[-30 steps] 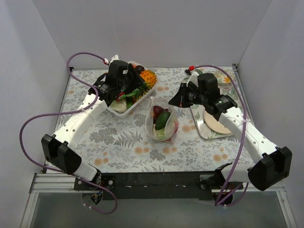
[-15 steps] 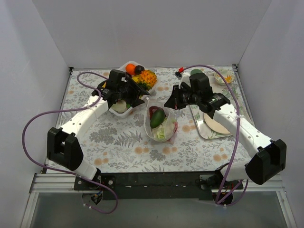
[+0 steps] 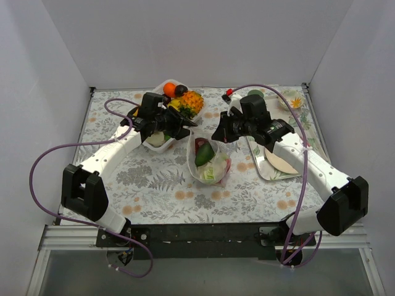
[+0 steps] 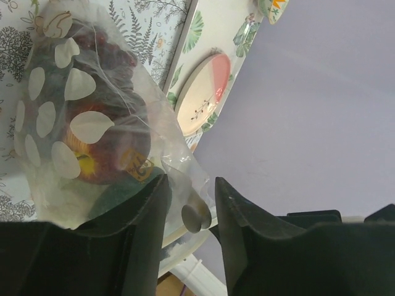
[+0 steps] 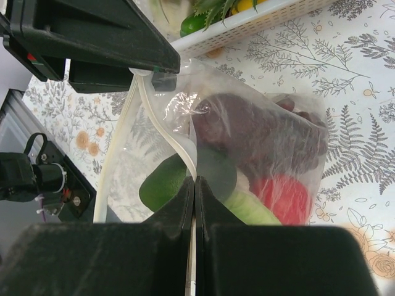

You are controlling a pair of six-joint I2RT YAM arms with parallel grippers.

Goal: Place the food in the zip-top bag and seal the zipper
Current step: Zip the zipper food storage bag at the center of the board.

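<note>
Clear bag (image 3: 210,166) sits mid-table on the floral cloth (image 3: 154,185) between the two arms, mouth end toward the grippers. Seen through it: red fruit (image 5: 287,197), dark purple grapes (image 5: 247,129), green piece (image 5: 163,182). Right gripper (image 5: 194,197) is pinched tight on the white zipper strip (image 5: 179,145) at the mouth. Left gripper (image 4: 190,206) is at the other side of the mouth, fingers narrowly apart, thin bag film in the gap, not clamped. White basket (image 3: 155,145) with pineapple (image 3: 192,100) is just beside the left gripper. Tray (image 3: 258,165) with plate (image 3: 281,161) is under the right arm.
</note>
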